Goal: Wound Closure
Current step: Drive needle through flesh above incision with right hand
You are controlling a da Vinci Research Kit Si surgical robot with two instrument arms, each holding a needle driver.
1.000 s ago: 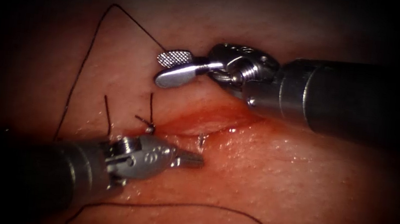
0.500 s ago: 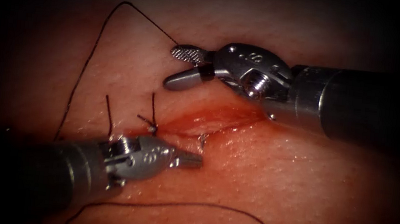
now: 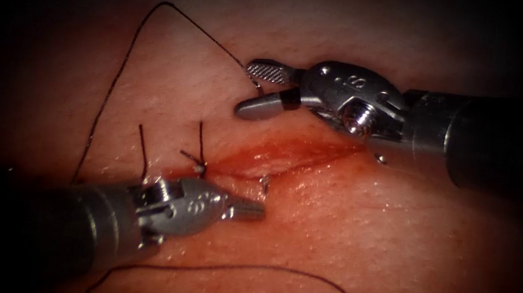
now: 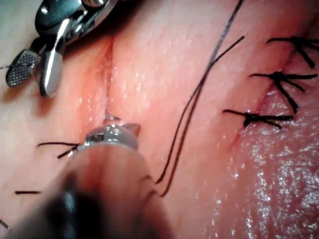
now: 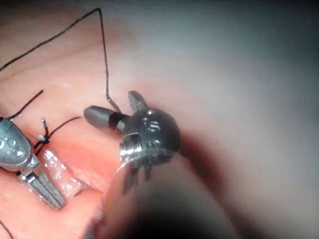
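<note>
Counted two end effectors. Found the left end effector closed, with no item discernible in its grip, lying just below the cut on the tissue. Found the right end effector open above the cut, gripping nothing, with one long thread ending at its jaws. Noted one metal glint, possibly the needle, at the cut's edge; could not confirm. Noted one knot at the cut's left end. Counted three finished stitches in the left wrist view.

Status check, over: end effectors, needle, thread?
Left end effector shut, nothing visibly held. Right end effector open, thin black thread running between its jaws. Small metal glint at the red cut in pale tissue, possibly needle tip.
</note>
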